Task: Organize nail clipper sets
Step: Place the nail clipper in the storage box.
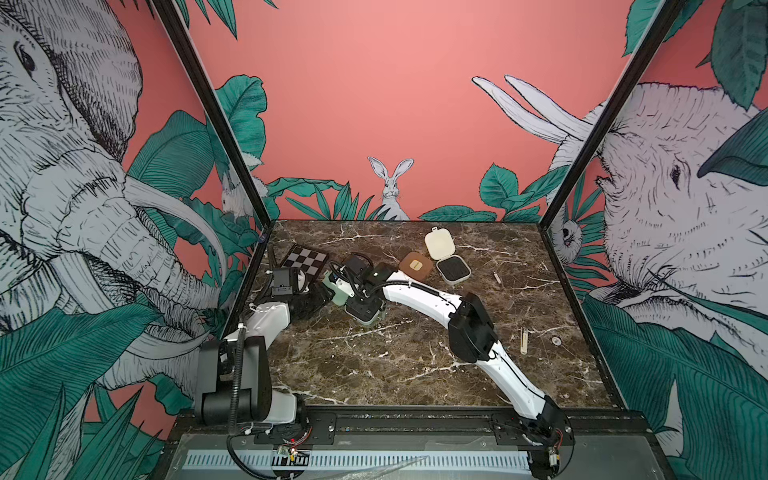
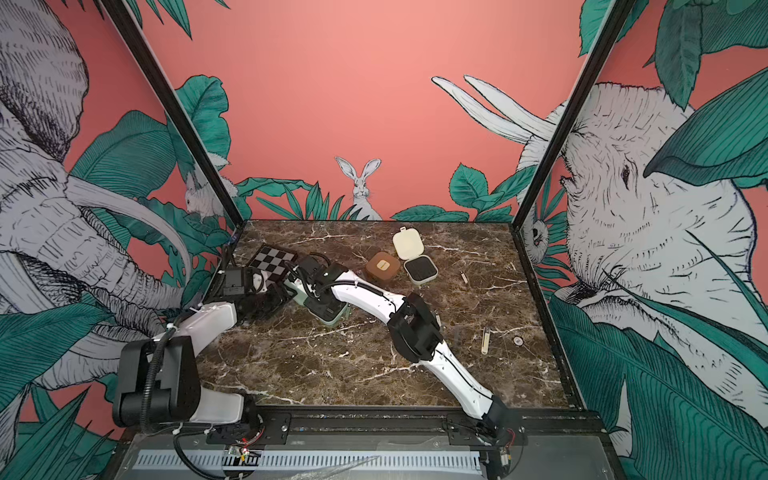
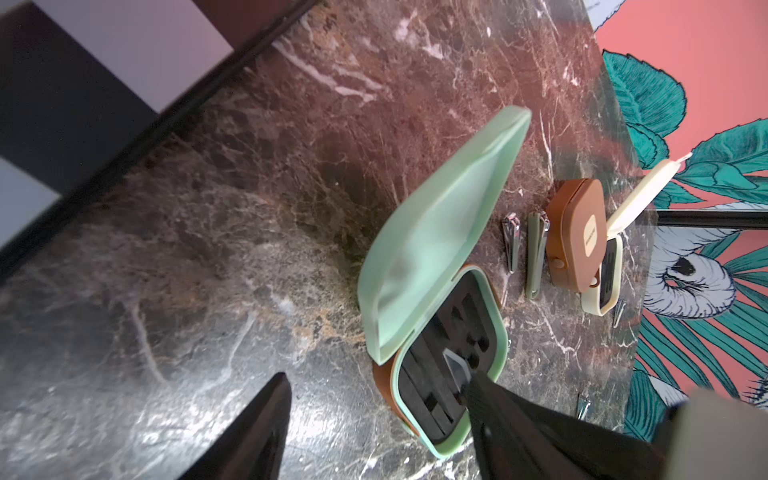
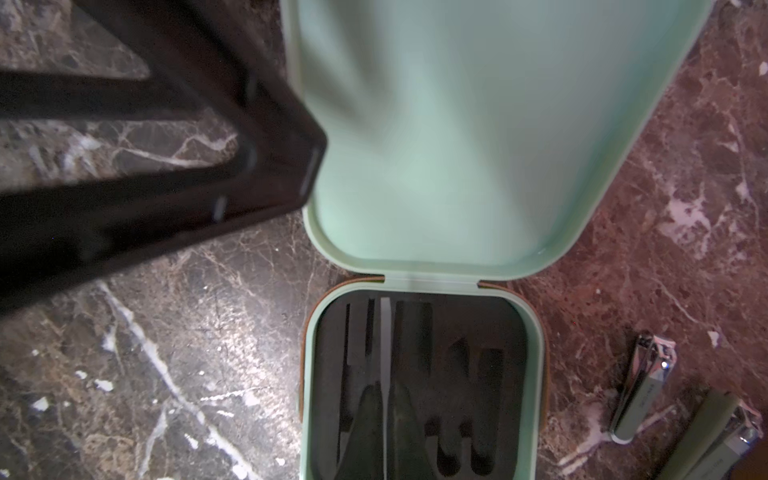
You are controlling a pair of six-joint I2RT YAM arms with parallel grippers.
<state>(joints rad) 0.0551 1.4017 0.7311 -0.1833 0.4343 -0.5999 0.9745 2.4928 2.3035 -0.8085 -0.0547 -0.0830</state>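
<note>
The mint green case (image 1: pixel 334 286) (image 2: pixel 332 319) lies open at the table's left, lid (image 4: pixel 478 124) raised and black insert (image 4: pixel 419 365) showing. My right gripper (image 4: pixel 384 388) hangs over the insert, shut on a slim silver tool (image 4: pixel 385 332). Open and empty, my left gripper (image 3: pixel 376 386) (image 1: pixel 318 297) sits beside the lid's side edge. Two green clippers (image 4: pixel 642 390) (image 3: pixel 536 253) lie right of the mint case. The brown case (image 1: pixel 415 265) (image 2: pixel 382 266) is closed. The cream case (image 1: pixel 438 245) (image 2: pixel 408 245) stands open to the right of it.
A black-and-grey checkerboard (image 1: pixel 303 262) lies at the back left, close to my left arm. A cream clipper (image 1: pixel 524 340), a small cream tool (image 1: pixel 496 277) and a small round disc (image 1: pixel 556 340) lie on the marble at the right. Enclosure walls bound three sides.
</note>
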